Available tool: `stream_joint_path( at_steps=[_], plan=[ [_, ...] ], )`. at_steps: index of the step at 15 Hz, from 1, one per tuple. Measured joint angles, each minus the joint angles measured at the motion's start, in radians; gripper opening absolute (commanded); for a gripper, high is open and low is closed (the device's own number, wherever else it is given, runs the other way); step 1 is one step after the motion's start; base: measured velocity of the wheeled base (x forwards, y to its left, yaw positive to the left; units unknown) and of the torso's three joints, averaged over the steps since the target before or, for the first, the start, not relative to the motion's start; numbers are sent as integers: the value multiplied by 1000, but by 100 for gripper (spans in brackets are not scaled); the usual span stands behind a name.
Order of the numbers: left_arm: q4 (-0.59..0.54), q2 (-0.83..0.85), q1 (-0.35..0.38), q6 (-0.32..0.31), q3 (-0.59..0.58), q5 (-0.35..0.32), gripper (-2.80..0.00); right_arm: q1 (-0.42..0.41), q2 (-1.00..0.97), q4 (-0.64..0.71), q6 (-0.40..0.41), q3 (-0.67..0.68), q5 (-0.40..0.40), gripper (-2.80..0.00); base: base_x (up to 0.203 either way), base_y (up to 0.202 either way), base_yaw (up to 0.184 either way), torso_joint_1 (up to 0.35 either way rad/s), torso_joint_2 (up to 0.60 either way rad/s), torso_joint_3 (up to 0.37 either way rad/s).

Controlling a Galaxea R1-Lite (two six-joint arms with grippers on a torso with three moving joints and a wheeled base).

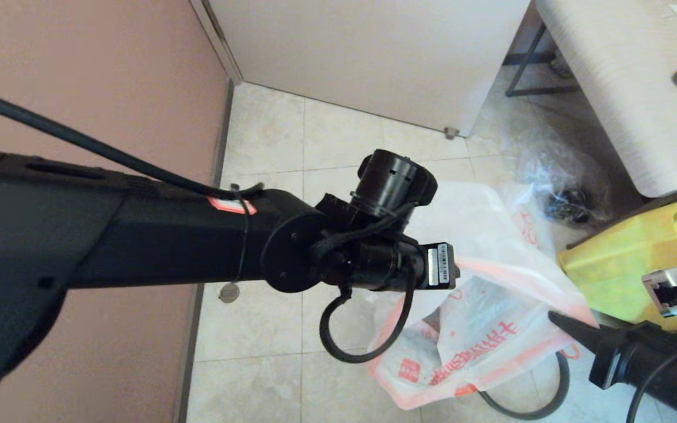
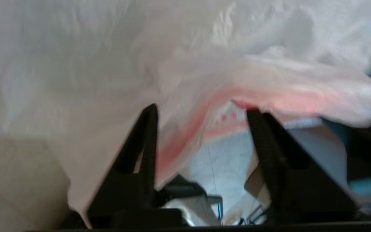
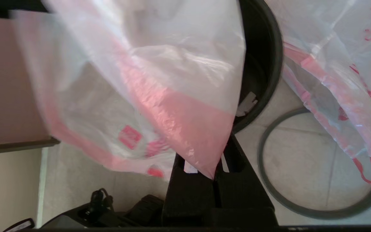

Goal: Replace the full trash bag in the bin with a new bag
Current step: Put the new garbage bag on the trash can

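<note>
The left arm [image 1: 138,235] hides a small part of the new bag [image 1: 479,305] and the whole bin in the head view; the left gripper's fingertips cannot be seen there. The right gripper [image 1: 556,320] shows only one dark tip; the arm is cut off at the near right corner. In the left wrist view the bag is blurred. In the right wrist view the bin [image 3: 266,64] is half covered by the bag, and the hoop [image 3: 301,206] partly by the full bag [image 3: 343,74].
</note>
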State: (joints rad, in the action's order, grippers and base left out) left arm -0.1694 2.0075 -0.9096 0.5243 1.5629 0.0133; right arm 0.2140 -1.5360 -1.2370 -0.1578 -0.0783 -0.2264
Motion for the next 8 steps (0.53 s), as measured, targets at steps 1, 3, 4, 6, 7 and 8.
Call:
stream_joint_path(
  at_steps=[1, 3, 4, 6, 7, 8],
  plan=[
    [4, -45, 0, 1, -46, -4, 0, -10, 0, 0, 2, 2, 0, -280, 0, 0, 0, 0, 0, 0],
    [42, -143, 39, 2, -159, -11, 0, -15, 17, 0, 2, 20, 0, -280, 0, 0, 0, 0, 0, 0],
    [82, -178, 74, 3, -201, -12, 0, -15, 27, 1, 3, 34, 0, -280, 0, 0, 0, 0, 0, 0],
    [165, -208, 130, 5, -244, -12, 0, -17, 40, 0, 4, 62, 0, -280, 0, 0, 0, 0, 0, 0],
    [193, -198, 145, 4, -248, -8, 0, -17, 44, 0, 4, 66, 0, -280, 0, 0, 0, 0, 0, 0],
    [228, -172, 158, 4, -244, 3, -261, -17, 46, -1, 3, 65, 0, -280, 0, 0, 0, 0, 0, 0]
  ],
)
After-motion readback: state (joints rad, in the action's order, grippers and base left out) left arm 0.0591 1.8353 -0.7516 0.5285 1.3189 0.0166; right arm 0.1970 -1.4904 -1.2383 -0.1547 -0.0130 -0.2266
